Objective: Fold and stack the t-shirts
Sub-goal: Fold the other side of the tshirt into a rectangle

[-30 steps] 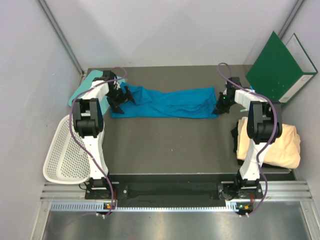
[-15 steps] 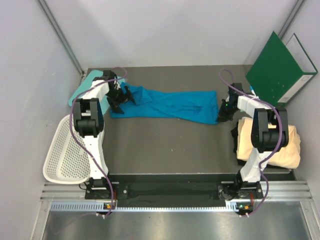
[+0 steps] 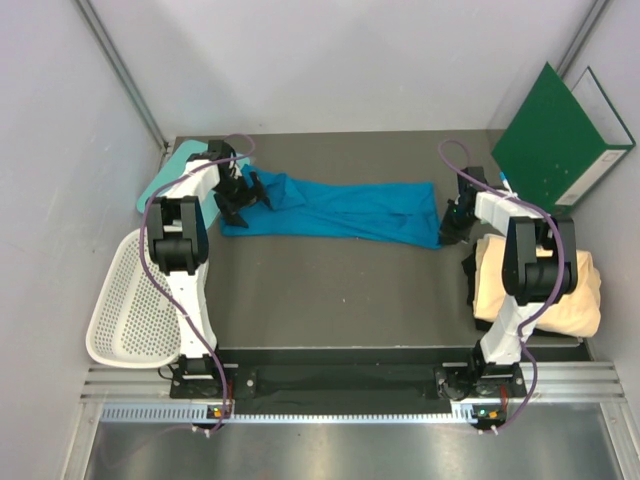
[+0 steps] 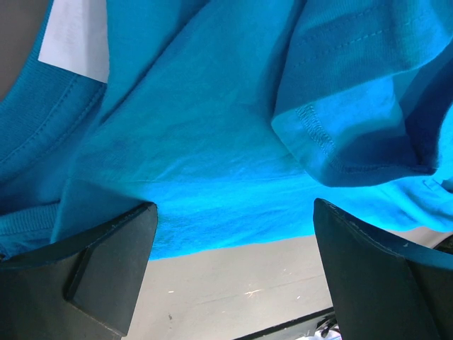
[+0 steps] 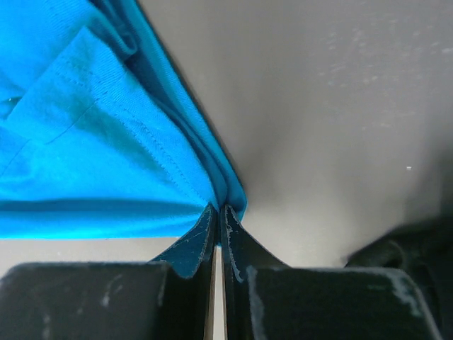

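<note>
Right gripper (image 5: 221, 210) drawn nearer, pinching blue t-shirt (image 3: 340, 208) corner

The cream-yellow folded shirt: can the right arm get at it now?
Probably not yet. The cream-yellow shirt lies close beside the right arm, but the right gripper is shut on a corner of the blue t-shirt and must let go first.

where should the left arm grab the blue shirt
Probably the left end of the shirt, at the layered edge beside the collar, coming down from above. That edge runs straight between the open fingers of the left gripper, and the right gripper pinches the opposite corner.
</note>
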Robot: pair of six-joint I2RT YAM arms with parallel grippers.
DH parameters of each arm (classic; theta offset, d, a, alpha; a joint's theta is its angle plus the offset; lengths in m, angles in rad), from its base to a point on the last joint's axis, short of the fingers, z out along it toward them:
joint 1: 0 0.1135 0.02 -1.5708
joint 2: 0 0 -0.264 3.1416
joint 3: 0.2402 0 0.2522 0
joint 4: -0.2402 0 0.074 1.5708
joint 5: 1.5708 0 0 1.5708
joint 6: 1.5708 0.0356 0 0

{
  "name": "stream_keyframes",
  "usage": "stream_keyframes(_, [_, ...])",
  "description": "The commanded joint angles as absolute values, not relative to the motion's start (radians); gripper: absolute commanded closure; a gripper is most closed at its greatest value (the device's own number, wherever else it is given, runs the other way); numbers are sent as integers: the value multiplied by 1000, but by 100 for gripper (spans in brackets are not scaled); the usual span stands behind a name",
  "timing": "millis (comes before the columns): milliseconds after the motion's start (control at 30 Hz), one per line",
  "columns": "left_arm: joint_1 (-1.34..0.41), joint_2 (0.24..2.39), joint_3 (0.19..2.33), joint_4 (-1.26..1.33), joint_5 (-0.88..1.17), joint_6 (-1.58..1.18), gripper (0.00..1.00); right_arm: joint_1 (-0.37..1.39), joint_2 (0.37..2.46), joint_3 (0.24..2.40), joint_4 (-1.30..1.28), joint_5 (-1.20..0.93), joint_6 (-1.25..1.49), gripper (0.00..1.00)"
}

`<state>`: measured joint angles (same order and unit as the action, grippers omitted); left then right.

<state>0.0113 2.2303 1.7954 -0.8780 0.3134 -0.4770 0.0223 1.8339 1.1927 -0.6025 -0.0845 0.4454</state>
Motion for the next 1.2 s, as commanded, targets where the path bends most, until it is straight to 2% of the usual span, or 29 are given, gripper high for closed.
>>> stream_keyframes(0, [32, 2339, 1720, -934, 95, -428, 1, -24, 1810, 1230, -600, -5, 449, 100])
stream_keyframes(167, [32, 2339, 1727, -936, 101, -420, 1, -37, 1877, 1261, -627, -21, 436, 100])
stream_keyframes(267, [32, 2321, 1741, -934, 120, -402, 1, -29, 1865, 1266, -624, -12, 437, 65])
stream_keyframes(300, [32, 2313, 1740, -930, 121, -399, 1, -26, 1833, 1261, -617, -6, 440, 40])
stream_keyframes(400, [29, 2263, 1743, -919, 170, -384, 1, -26, 1781, 1255, -603, -3, 443, 14])
stream_keyframes(500, [26, 2203, 1747, -896, 227, -371, 1, -26, 1766, 1278, -612, 21, 445, 9])
stream_keyframes(700, [11, 2143, 1763, -816, 272, -383, 1, -25, 1769, 1292, -606, 8, 460, 8])
stream_keyframes(967, [11, 2206, 1873, -749, 313, -436, 1, -25, 1769, 1275, -600, 5, 463, 8])
stream_keyframes(1067, [12, 2247, 1920, -745, 322, -443, 8, -26, 1764, 1259, -597, -21, 465, 8])
stream_keyframes(1167, [12, 2287, 1956, -746, 334, -448, 23, -26, 1761, 1249, -595, -28, 466, 8])
